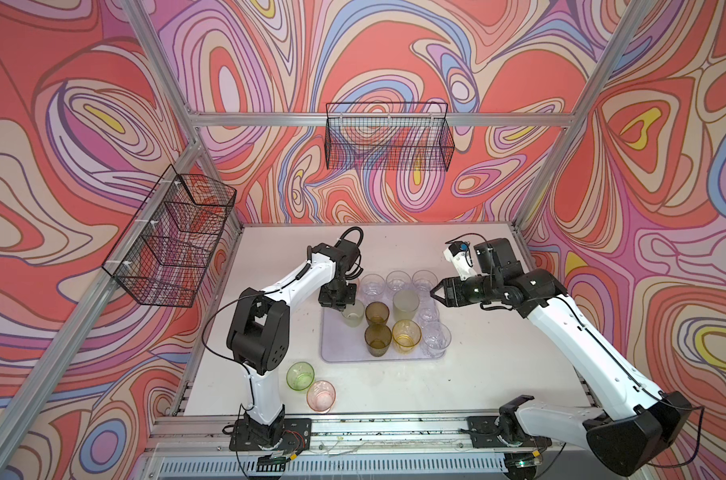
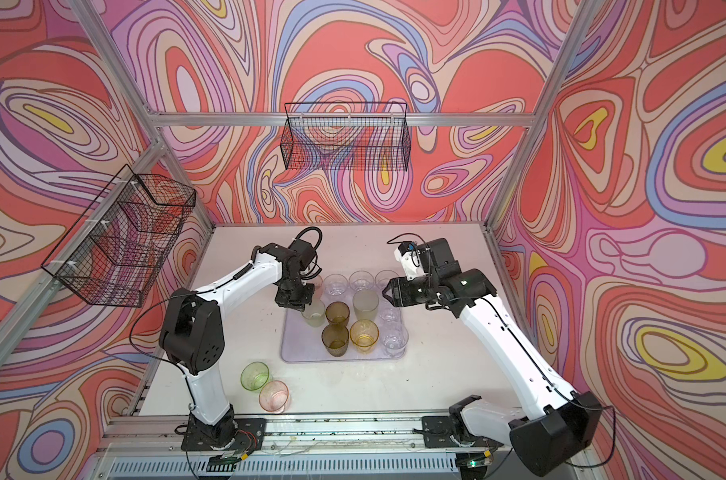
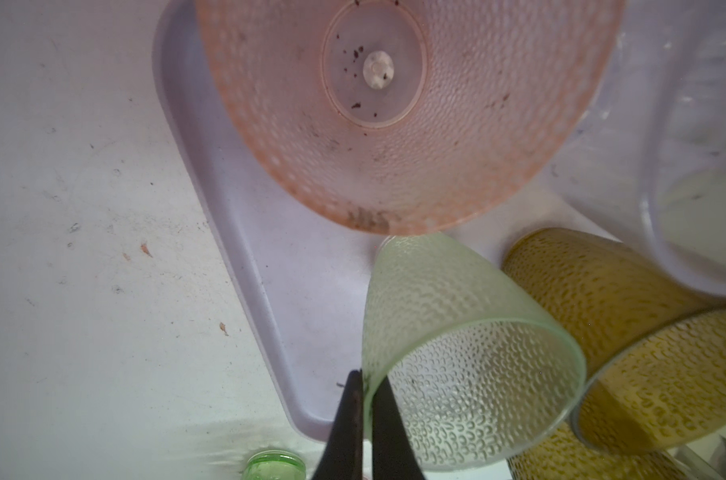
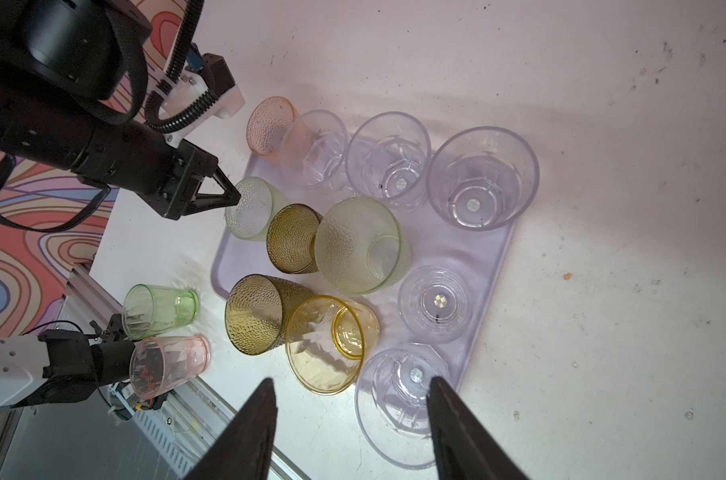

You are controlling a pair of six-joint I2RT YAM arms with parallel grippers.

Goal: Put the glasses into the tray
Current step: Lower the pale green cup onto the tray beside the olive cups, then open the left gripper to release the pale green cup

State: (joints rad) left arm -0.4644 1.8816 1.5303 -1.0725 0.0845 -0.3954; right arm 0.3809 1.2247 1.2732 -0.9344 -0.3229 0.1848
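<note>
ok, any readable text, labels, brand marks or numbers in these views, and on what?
None readable.
Translucent plastic tumblers, pale lilac translucent square tray, black wire baskets, white-and-black arms: no print visible.
Small circuit boards below the arm bases: any marking too small to read.

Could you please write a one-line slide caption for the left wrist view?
Left gripper pinching the rim of a pale green glass over the lilac tray, beside a pink glass.
</note>
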